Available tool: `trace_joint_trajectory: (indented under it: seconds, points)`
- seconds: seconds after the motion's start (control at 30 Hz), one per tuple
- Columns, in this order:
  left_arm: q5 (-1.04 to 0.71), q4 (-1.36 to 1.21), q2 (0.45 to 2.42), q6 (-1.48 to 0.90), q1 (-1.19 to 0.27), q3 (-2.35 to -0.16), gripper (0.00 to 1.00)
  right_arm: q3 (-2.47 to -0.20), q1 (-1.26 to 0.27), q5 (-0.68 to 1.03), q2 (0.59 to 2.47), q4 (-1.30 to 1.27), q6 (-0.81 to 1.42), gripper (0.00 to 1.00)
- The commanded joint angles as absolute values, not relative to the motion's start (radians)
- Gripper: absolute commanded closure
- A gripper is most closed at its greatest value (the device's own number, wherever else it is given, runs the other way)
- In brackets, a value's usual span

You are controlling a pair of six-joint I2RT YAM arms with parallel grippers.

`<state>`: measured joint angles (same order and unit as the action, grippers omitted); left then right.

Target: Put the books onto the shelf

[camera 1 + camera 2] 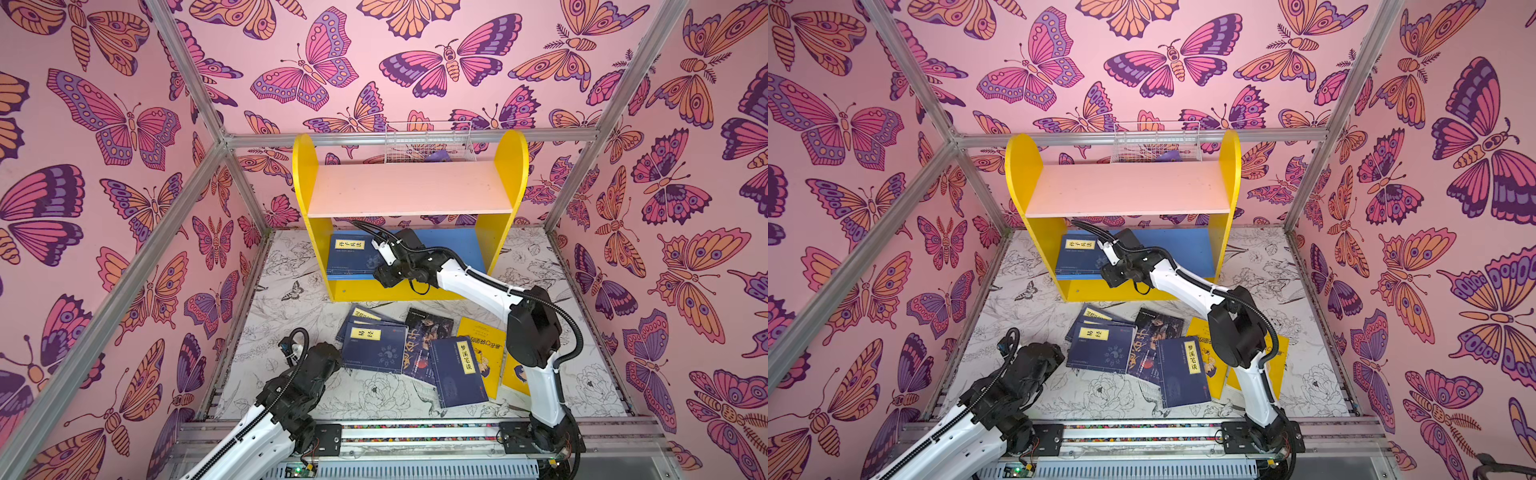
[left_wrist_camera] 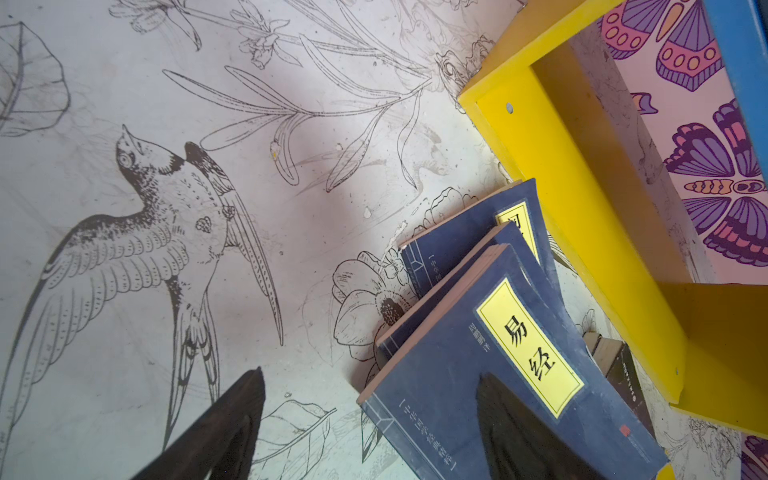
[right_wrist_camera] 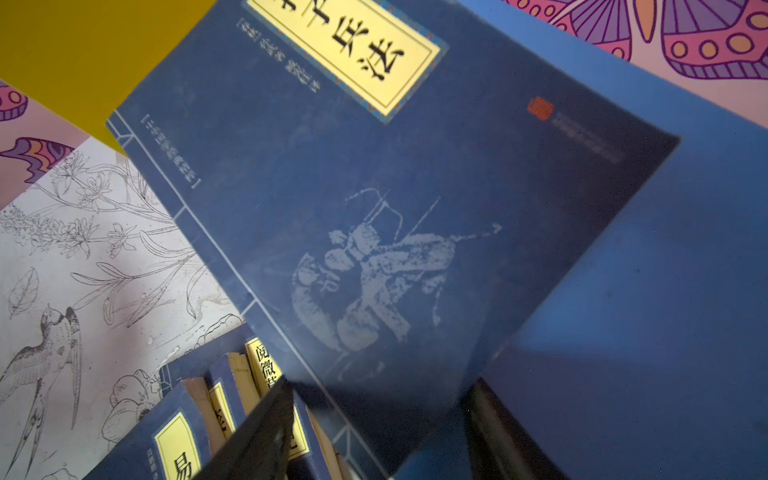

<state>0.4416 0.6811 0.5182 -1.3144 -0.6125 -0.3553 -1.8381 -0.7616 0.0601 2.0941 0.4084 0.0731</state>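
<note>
The shelf has yellow side panels [image 1: 305, 174], a bare pink upper board [image 1: 411, 189] and a blue lower board [image 1: 457, 249]. One navy book with a yellow label [image 1: 351, 257] [image 3: 374, 187] lies flat at the left end of the lower board. My right gripper [image 3: 382, 382] reaches in over it, open, with the book's near corner between its fingers. The other books lie in a pile on the table: navy ones [image 1: 374, 349] [image 1: 457, 372], a dark one [image 1: 424, 340] and yellow ones [image 1: 484, 353]. My left gripper [image 2: 372, 374] is open, one finger over the nearest navy book [image 2: 498, 374], the other over the table.
A white wire basket [image 1: 430, 141] hangs behind the shelf's top. Butterfly-patterned walls and aluminium posts [image 1: 245, 183] close in the table on three sides. The right arm [image 1: 532, 328] stretches above the yellow books. The floral table top [image 1: 291, 266] shows left of the shelf.
</note>
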Motion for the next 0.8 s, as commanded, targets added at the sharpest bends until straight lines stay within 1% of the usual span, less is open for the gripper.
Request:
trace_joint_trajectory:
  seconds: [0.0,0.3,0.47,0.77]
  points:
    - [0.45,0.691,0.513,-1.314,-0.606,-0.339,0.18,-1.865,-0.756,0.049,2.128,0.432,0.042,0.36]
    - [0.453,0.691,0.518,-1.316,-0.604,-0.339,0.18,-1.885,-0.729,0.081,2.13,0.452,0.003,0.38]
    - [0.457,0.69,0.523,-1.312,-0.605,-0.342,0.19,-1.887,-0.727,0.139,2.135,0.442,0.02,0.39]
    - [0.461,0.686,0.54,-1.307,-0.606,-0.347,0.19,-1.893,-0.761,0.172,2.152,0.429,0.04,0.4]
